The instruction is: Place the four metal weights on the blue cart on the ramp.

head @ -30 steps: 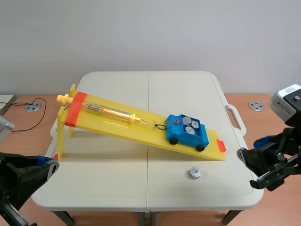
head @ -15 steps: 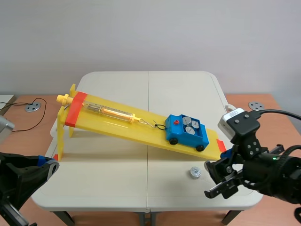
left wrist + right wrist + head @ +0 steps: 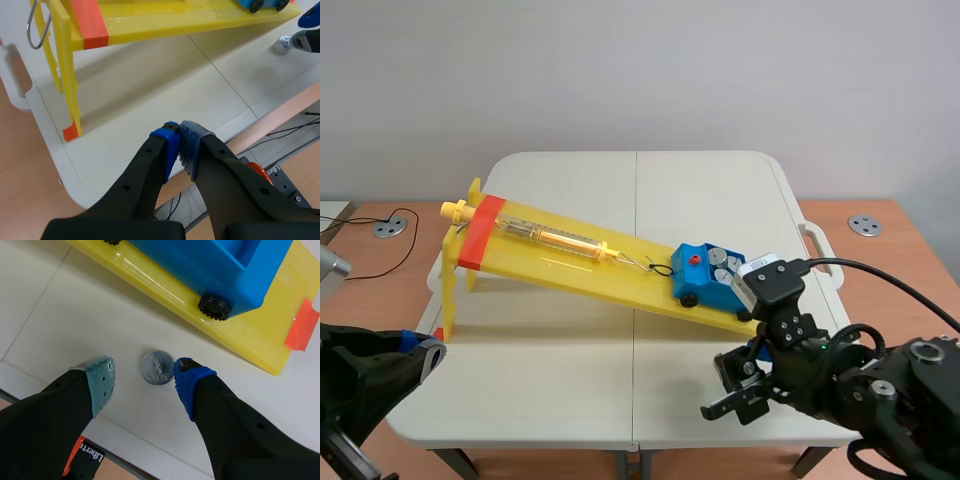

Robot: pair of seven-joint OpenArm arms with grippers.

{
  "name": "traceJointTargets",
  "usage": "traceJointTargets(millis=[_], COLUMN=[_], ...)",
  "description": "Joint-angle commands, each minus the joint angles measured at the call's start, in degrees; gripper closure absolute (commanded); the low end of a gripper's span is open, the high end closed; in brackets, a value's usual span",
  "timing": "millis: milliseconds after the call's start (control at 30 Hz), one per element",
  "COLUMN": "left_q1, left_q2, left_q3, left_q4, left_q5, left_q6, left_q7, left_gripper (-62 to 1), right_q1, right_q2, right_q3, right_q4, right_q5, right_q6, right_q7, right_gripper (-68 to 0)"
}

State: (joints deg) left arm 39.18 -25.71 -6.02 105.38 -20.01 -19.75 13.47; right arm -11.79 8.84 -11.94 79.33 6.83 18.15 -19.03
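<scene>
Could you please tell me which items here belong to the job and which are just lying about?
Job: loose metal weight, blue cart, weights in the cart, yellow ramp, right hand.
Lying about: round metal discs beside the table, idle left hand.

A plain, pale grey-white wall (image 3: 640, 70) fills the space behind, evenly lit and without strong shadows. In front of it stands a white folding bench (image 3: 570, 175) with rounded corners; a seam (image 3: 637, 190) runs down its middle away from the robot, and a moulded carry handle (image 3: 817, 250) sits at its right edge. Dark legs (image 3: 457, 462) show beneath its near corners. The desk top below (image 3: 910, 250) is warm brown with a wood look. A round metal disc (image 3: 865, 225) is set into it on the right and another (image 3: 390, 228) on the left, where a thin black cable (image 3: 414, 222) loops across the desk top.
</scene>
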Motion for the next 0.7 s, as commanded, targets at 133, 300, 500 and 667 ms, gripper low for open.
traceJointTargets(millis=[133,300,500,667], left_q1=[-1.27,-1.27,-1.27,-1.27], left_q2=[1.25,1.25,1.25,1.25], left_q3=[-0.76,-0.76,-0.76,-0.76], left_q4=[4.04,4.04,4.04,4.04], left_q5=[-4.22,-4.22,-4.22,-4.22], left_q6=[-1.03,-1.03,-1.03,-1.03], left_q7=[-5.9,-5.9,-5.9,-5.92], left_gripper=[-3.6,-3.6,-3.6,-3.6], right_q1=[5.99,7.21,7.21,7.19], right_q2=[0.0,0.0,0.02,0.02], right_q3=[-1.31,-2.01,-2.01,-2.01], right_q4=[1.42,-1.36,-2.16,-2.45], right_q5=[0.83,0.79,0.79,0.79], right_q6=[-2.58,-3.63,-3.63,-3.63], right_q7=[8.7,9.22,9.38,9.33], right_gripper=[-27.8,-27.8,-27.7,-23.9])
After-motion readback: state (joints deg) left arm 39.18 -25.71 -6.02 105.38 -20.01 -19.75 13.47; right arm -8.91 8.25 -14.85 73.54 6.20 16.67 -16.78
